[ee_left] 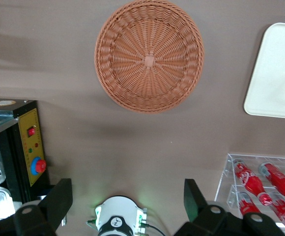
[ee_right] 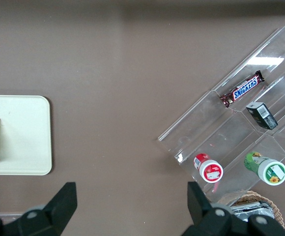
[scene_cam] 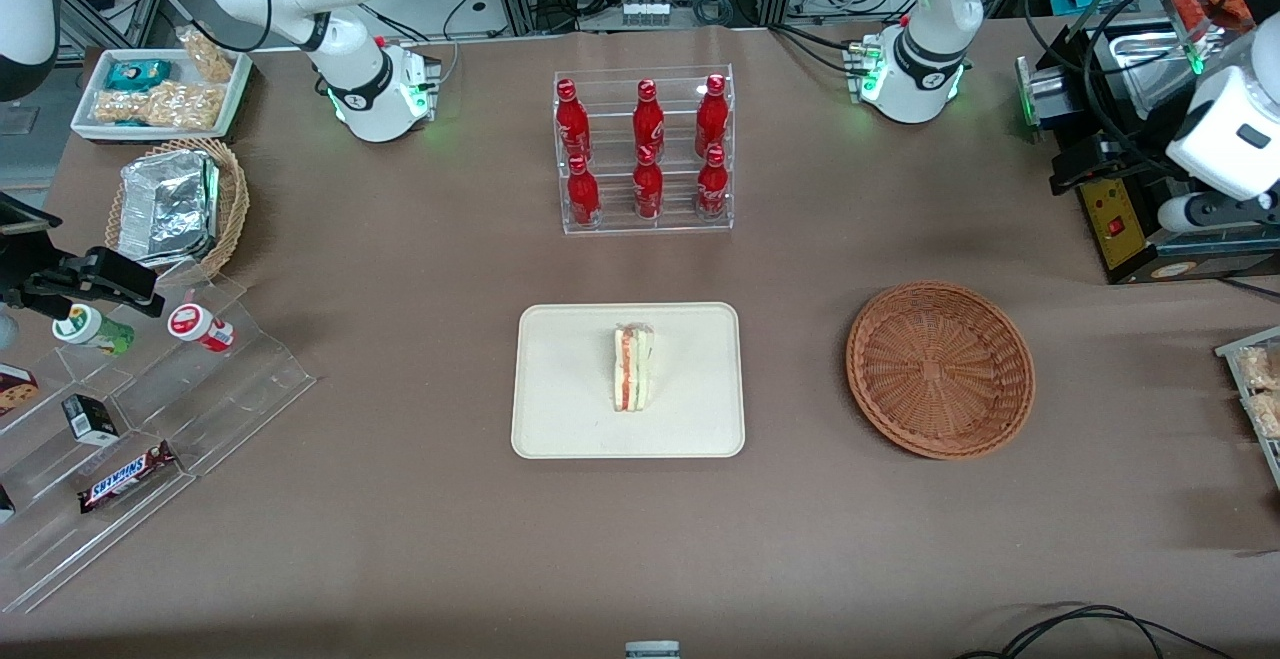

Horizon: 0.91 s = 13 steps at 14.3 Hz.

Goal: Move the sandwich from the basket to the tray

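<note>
Gripper point(ee_left: 128, 201) fingers point(ee_left: 59, 199) apart above table

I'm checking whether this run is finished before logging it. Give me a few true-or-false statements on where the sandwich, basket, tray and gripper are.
1. The sandwich lies on the tray. True.
2. The basket holds a sandwich. False: nothing is in it.
3. The gripper is shut on the sandwich. False: it is open, holds nothing, and is up above the table by the working arm's base, with the basket in its view.
4. The basket touches the tray. False: bare table lies between them; the basket sits toward the working arm's end.
5. The bottle rack stands farther from the front camera than the tray. True.
</note>
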Each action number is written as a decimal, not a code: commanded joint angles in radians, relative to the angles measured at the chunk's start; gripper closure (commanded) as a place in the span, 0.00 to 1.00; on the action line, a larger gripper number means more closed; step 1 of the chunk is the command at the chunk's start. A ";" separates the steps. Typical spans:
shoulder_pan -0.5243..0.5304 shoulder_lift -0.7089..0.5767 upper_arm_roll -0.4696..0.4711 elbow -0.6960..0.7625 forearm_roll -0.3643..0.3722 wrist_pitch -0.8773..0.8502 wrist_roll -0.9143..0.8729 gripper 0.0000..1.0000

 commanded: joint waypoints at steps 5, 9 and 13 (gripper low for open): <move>-0.022 -0.041 0.017 -0.033 0.028 0.022 0.021 0.00; -0.022 -0.033 0.018 -0.016 0.025 0.037 0.007 0.00; -0.023 -0.020 0.018 0.013 0.025 0.037 0.007 0.00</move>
